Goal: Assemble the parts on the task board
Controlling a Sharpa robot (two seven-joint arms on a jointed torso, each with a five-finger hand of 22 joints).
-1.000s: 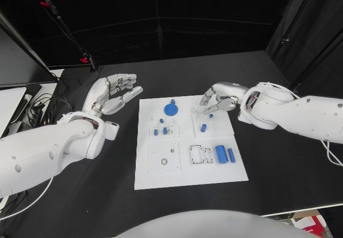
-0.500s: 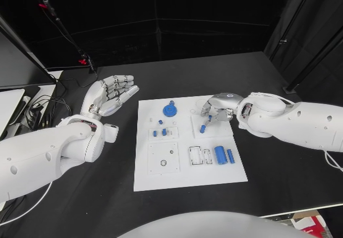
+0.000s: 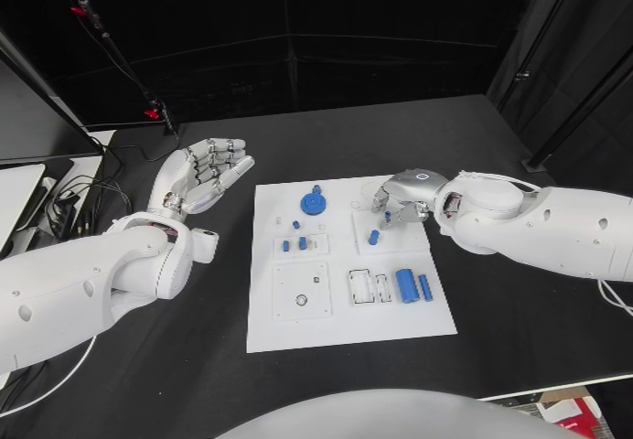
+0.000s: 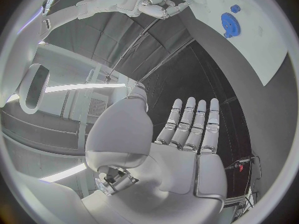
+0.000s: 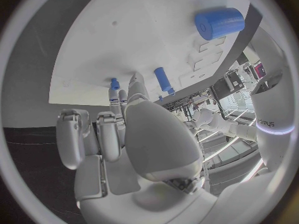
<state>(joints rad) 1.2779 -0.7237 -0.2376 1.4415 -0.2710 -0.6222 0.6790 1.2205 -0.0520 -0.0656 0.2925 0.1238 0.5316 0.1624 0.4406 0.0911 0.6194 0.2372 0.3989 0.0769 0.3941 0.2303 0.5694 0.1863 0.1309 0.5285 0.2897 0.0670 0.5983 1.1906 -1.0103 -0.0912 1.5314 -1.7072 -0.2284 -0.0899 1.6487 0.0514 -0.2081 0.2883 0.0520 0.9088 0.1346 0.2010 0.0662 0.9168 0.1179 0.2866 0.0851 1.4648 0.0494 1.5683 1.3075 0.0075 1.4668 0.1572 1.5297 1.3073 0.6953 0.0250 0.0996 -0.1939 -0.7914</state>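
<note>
The black table point(image 3: 528, 311) carries the white task board point(image 3: 346, 315) at its middle, lying flat between the two arms.

The left arm point(image 3: 80, 283) comes in over the table's left side, and its left hand point(image 3: 200, 176) is held up above the bare tabletop, well apart from the board. The fingers are straight and side by side, the palm flat, and nothing is in it; the left wrist view shows the same flat palm point(image 4: 187, 134).

The right arm point(image 3: 554, 229) reaches in from the other side. Its right hand point(image 3: 400, 197) is over the far right part of the board, fingers bent downward toward the plate. In the right wrist view the fingertips point(image 5: 115, 97) come down right at a small blue peg point(image 5: 114, 83) on the board, but I cannot tell whether they pinch it or only touch it.

On the board, a blue gear point(image 3: 314, 201) sits near the far edge. A thick blue cylinder point(image 3: 408, 284) lies toward the right side with a thinner blue rod point(image 3: 426, 287) just beside it. A short blue pin point(image 3: 375, 237) lies close below the right hand, and small blue pieces point(image 3: 302, 242) stand in the left-centre block.
</note>
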